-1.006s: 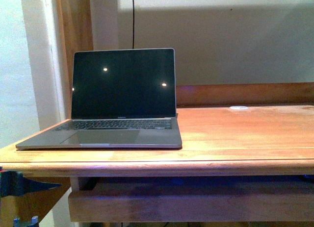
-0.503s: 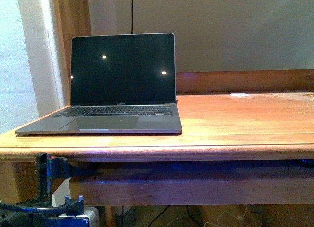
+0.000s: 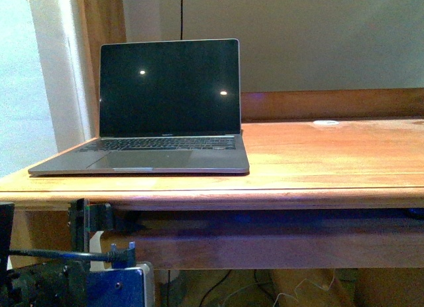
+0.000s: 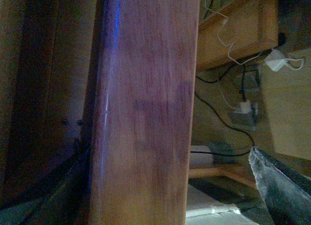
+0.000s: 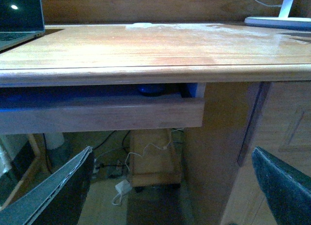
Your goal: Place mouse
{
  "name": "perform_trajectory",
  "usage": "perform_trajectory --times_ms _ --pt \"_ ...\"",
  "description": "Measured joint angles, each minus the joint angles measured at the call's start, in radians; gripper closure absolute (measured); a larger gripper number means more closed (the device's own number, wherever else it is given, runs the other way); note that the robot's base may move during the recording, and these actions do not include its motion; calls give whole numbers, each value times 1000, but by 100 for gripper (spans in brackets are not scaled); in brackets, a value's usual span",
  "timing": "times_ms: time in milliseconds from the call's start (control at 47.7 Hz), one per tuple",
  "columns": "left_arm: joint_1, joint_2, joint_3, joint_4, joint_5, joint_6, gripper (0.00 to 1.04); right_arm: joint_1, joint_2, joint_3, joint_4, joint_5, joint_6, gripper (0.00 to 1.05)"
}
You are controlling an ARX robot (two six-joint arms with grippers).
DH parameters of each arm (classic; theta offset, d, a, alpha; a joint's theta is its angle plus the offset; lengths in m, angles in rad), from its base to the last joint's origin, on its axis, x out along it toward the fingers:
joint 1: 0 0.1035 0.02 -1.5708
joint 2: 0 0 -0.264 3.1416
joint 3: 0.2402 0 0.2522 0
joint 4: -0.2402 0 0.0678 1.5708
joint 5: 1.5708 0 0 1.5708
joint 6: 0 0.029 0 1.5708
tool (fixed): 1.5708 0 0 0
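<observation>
Under the wooden table (image 5: 146,45), mid-frame in the right wrist view, the small dark grey domed plastic mouse (image 5: 151,89) lies ungrasped, while left gripper (image 4: 167,154) and right gripper (image 5: 171,152) gape wide, empty, so the whole placing seems left to do.

Finding: no text, brand, number or sign can be read in any view. Front view, centre-left of frame: the laptop (image 3: 169,101) bears a small pale marking (image 3: 167,135) on the strip just below its dark screen; it is too small and blurred to read. Key legends on the keyboard (image 3: 162,144) show only as faint specks and cannot be made out. Right wrist view, upper left of frame: a corner of the same laptop, nothing legible on it. Left wrist view: nothing legible.
</observation>
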State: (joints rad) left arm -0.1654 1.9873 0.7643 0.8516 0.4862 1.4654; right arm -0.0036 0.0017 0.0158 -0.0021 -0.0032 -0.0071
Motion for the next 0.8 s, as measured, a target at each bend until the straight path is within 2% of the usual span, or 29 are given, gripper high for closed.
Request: perform_trajectory --times_ms 126,230,796 --pt "-19 -68 9 -164 -12 -111 8 0 0 0 0 0 0 7" --pt "-28 -103 10 -235 -6 -184 8 0 0 0 0 0 0 7" --pt "-137 -308 -117 -374 5 -544 8 0 0 0 0 0 0 7"
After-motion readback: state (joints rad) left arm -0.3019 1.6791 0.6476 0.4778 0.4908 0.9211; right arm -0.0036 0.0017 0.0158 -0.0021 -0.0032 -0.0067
